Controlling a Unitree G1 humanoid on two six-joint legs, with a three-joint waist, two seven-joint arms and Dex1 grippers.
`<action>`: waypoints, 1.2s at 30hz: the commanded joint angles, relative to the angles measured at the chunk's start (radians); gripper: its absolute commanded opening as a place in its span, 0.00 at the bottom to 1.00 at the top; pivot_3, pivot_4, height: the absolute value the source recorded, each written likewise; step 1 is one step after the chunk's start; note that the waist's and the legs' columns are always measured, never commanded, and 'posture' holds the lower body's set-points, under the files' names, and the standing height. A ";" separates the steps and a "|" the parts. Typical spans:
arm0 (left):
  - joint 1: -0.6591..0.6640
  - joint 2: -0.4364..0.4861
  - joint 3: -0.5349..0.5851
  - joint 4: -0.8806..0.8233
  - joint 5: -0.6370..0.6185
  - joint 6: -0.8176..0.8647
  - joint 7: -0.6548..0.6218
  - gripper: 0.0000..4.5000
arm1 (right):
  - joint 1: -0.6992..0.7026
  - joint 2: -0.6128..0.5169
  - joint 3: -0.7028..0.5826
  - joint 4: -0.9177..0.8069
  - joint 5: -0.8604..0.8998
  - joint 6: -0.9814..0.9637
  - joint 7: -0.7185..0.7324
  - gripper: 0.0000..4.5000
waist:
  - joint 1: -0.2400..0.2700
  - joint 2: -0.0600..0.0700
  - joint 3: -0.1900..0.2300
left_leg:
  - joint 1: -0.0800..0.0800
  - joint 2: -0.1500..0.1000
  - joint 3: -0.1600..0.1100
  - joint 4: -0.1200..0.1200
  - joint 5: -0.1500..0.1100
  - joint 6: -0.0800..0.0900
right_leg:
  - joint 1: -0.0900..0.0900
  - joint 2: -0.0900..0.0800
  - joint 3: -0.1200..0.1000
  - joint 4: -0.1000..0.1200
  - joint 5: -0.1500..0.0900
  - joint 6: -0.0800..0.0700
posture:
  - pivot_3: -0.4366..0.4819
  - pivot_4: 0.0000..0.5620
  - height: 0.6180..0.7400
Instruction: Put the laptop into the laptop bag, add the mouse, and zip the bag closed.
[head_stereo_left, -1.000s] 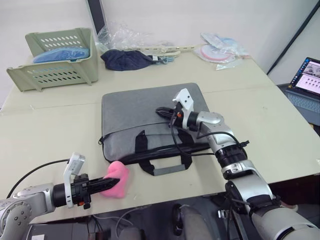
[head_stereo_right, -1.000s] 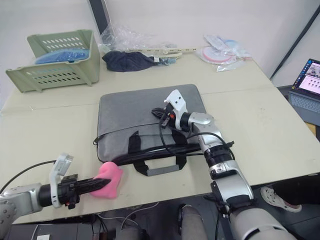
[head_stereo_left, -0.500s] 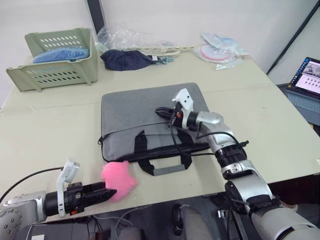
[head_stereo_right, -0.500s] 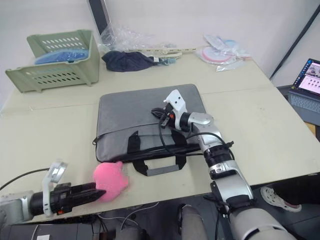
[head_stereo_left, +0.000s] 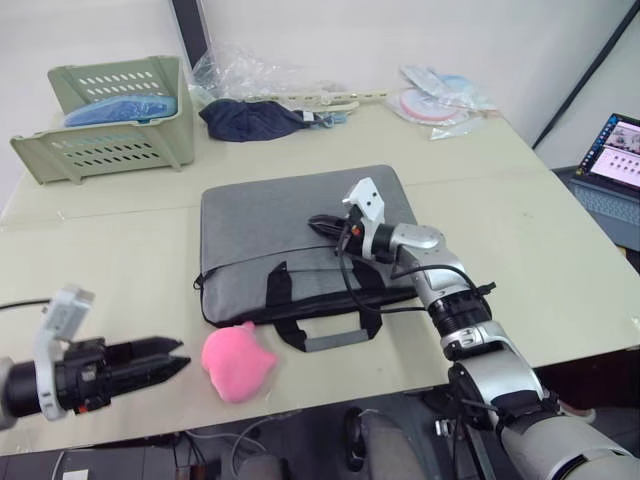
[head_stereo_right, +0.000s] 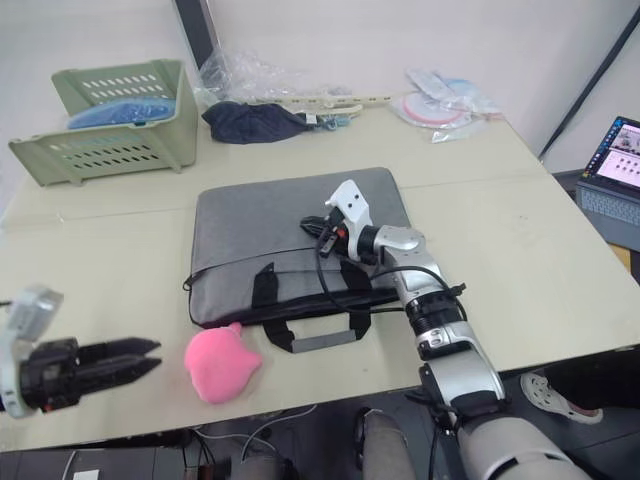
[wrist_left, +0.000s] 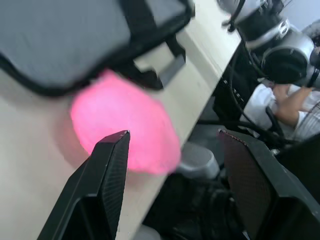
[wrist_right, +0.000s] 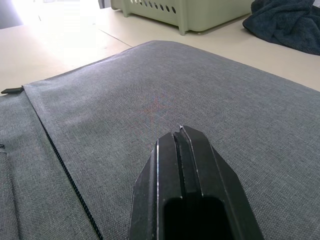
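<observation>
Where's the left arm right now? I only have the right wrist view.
Observer: The left gripper hovers at the table's near left side, fingers open, holding nothing.
Operator: What's closest to it?
Observer: The pink pompom. It lies on the table just beyond the fingertips without touching them, by the bag's front left corner.
Operator: And the handles?
Observer: The black handles lie flat on the table at the bag's front edge.

Probably an office: worktable (head_stereo_left: 90, 250), open laptop (head_stereo_left: 612, 165).
</observation>
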 joint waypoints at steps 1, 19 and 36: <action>-0.052 0.024 -0.088 0.093 0.082 -0.063 -0.034 0.67 | 0.068 0.013 0.070 0.084 -0.056 0.067 0.003 0.00 | -0.001 0.000 0.000 | 0.000 0.000 0.000 0.000 0.000 0.000 | 0.000 0.001 -0.001 0.000 0.000 0.000 | 0.48 0.27 1.00; -0.264 -0.048 -0.418 0.261 0.216 -0.148 -0.095 0.67 | 0.099 -0.013 0.060 0.022 -0.050 0.103 -0.020 0.00 | 0.003 -0.001 0.000 | 0.003 0.002 0.004 -0.002 0.000 -0.001 | 0.000 0.005 -0.001 0.001 0.000 -0.001 | 0.48 0.27 1.00; -0.235 -0.163 -0.459 0.253 0.240 -0.144 -0.039 0.67 | 0.102 -0.013 0.061 0.011 -0.049 0.113 -0.024 0.00 | 0.006 0.000 0.000 | 0.003 0.003 0.002 -0.002 0.000 -0.001 | 0.000 0.005 -0.001 0.001 0.000 -0.001 | 0.48 0.27 1.00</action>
